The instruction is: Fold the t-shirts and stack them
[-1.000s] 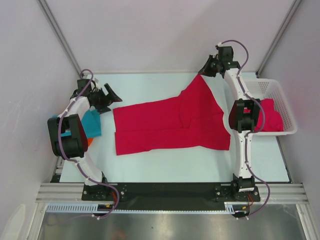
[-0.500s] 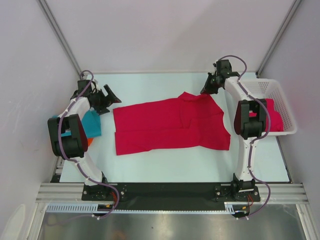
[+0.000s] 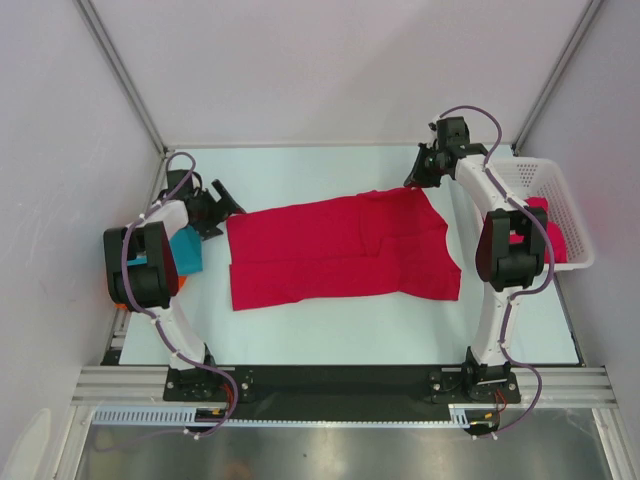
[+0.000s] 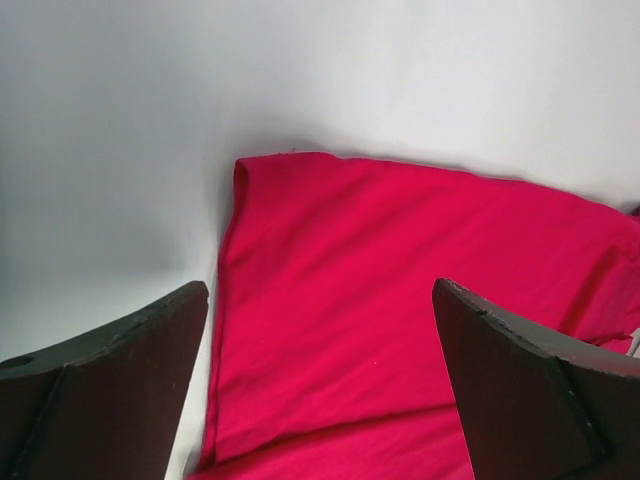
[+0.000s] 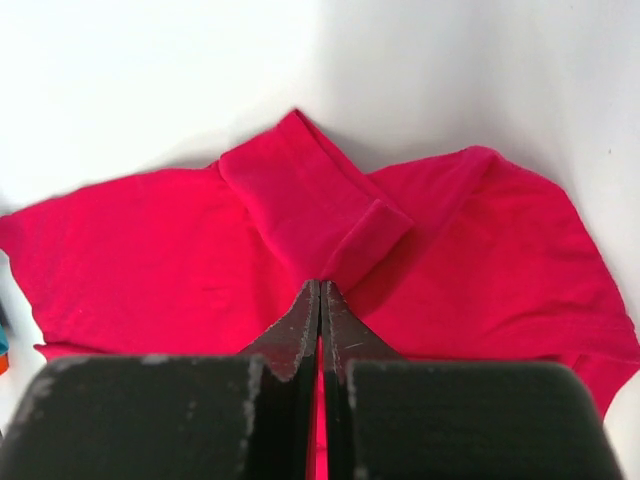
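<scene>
Pinching crimson shirt far edge, right pincer closed, left pincer wide beside hem

White arms with black joint housings, looping purple cables, and dark wedge-shaped pincer fingers.

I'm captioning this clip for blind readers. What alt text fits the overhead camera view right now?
A crimson t-shirt lies spread across a white table. The right gripper is shut on its far right corner; the left gripper hovers open by its left edge. A white basket at right holds more red cloth.
</scene>
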